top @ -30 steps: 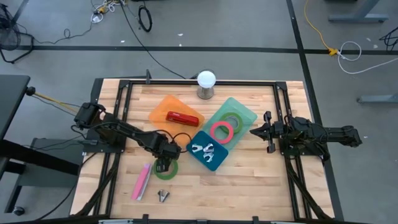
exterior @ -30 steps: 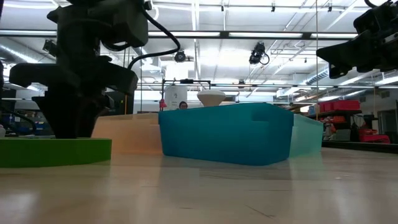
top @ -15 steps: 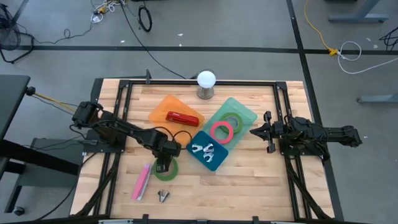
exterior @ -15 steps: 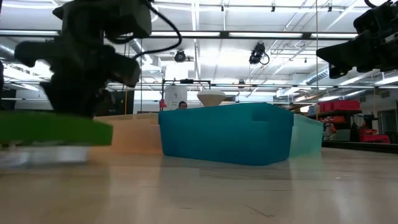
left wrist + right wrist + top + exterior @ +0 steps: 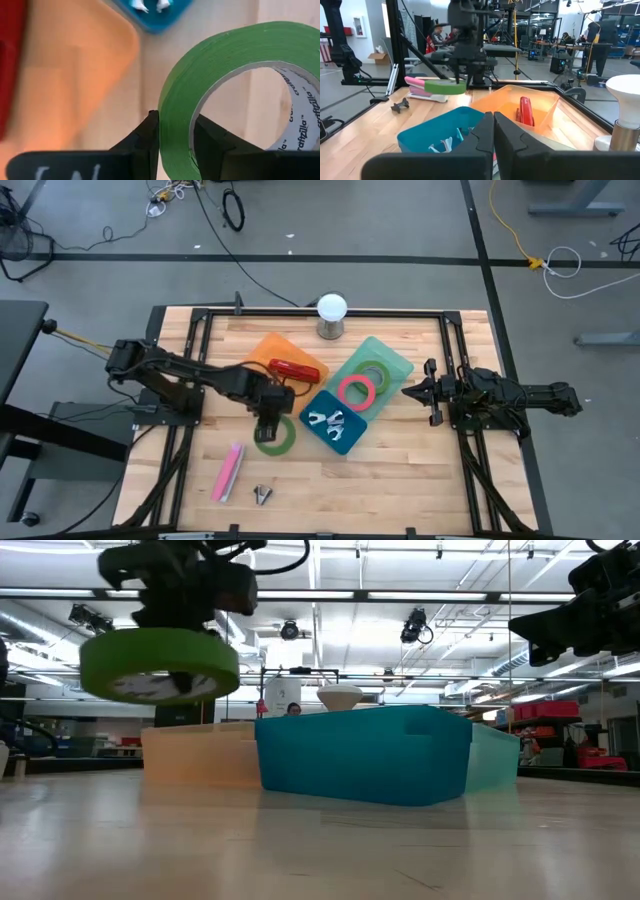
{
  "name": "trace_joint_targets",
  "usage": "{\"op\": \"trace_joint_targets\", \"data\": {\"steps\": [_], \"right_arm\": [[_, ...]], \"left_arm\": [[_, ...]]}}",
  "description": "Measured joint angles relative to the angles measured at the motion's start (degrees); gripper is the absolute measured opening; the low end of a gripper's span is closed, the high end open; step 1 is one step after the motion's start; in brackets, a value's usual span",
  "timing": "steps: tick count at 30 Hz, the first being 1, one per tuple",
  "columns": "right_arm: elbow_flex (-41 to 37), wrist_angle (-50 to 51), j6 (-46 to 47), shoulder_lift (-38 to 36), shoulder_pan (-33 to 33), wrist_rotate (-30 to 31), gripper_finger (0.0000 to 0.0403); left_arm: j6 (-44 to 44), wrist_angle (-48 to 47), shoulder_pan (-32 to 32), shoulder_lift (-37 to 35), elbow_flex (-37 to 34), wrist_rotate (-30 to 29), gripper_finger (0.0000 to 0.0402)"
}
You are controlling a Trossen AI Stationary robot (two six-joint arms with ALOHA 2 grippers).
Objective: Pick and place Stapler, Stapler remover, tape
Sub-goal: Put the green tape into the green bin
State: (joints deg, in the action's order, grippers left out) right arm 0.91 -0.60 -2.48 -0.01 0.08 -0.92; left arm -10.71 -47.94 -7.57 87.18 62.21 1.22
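Tape roll (image 5: 274, 436) above table (image 5: 400, 470), beside bins (image 5: 336, 420)

The green tape roll (image 5: 220, 65) has "craftzilla" printed inside its core.

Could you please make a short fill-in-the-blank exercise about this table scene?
1. The left gripper holds a roll of ____ tape.
2. The red stapler lies in the ____ tray.
3. The held roll is ____ the table, not resting on it.

Missing words: green; orange; above
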Motion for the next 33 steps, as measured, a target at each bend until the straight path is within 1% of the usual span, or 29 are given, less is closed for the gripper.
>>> {"op": "trace_joint_targets", "data": {"steps": [2, 7, 12, 18, 22, 29, 31, 33], "right_arm": [[0.0, 0.0, 0.0, 0.0, 0.0, 0.0, 0.0011], [0.0, 0.0, 0.0, 0.0, 0.0, 0.0, 0.0011], [0.0, 0.0, 0.0, 0.0, 0.0, 0.0, 0.0011], [0.0, 0.0, 0.0, 0.0, 0.0, 0.0, 0.0011], [0.0, 0.0, 0.0, 0.0, 0.0, 0.0, 0.0011], [0.0, 0.0, 0.0, 0.0, 0.0, 0.0, 0.0011], [0.0, 0.0, 0.0, 0.0, 0.0, 0.0, 0.0011], [0.0, 0.0, 0.0, 0.0, 0.0, 0.0, 0.0011]], "left_arm": [[3.0, -1.4, 1.4, 0.0, 1.5, -0.8, 0.0095], [9.3, -1.0, 5.5, 0.0, 4.0, -1.6, 0.0099], [15.0, 2.1, 10.0, 0.0, 5.8, -2.7, 0.0097], [20.3, 12.1, 14.4, 0.0, 6.5, -2.1, 0.0098], [20.4, 19.5, 16.5, 0.0, 6.5, 0.3, 0.0098], [20.5, 30.7, 18.4, 1.6, 6.5, 0.5, 0.0098], [20.5, 33.0, 18.4, 2.2, 6.6, 0.5, 0.0097], [20.5, 33.1, 18.4, 3.2, 7.7, 0.5, 0.0097]]}}
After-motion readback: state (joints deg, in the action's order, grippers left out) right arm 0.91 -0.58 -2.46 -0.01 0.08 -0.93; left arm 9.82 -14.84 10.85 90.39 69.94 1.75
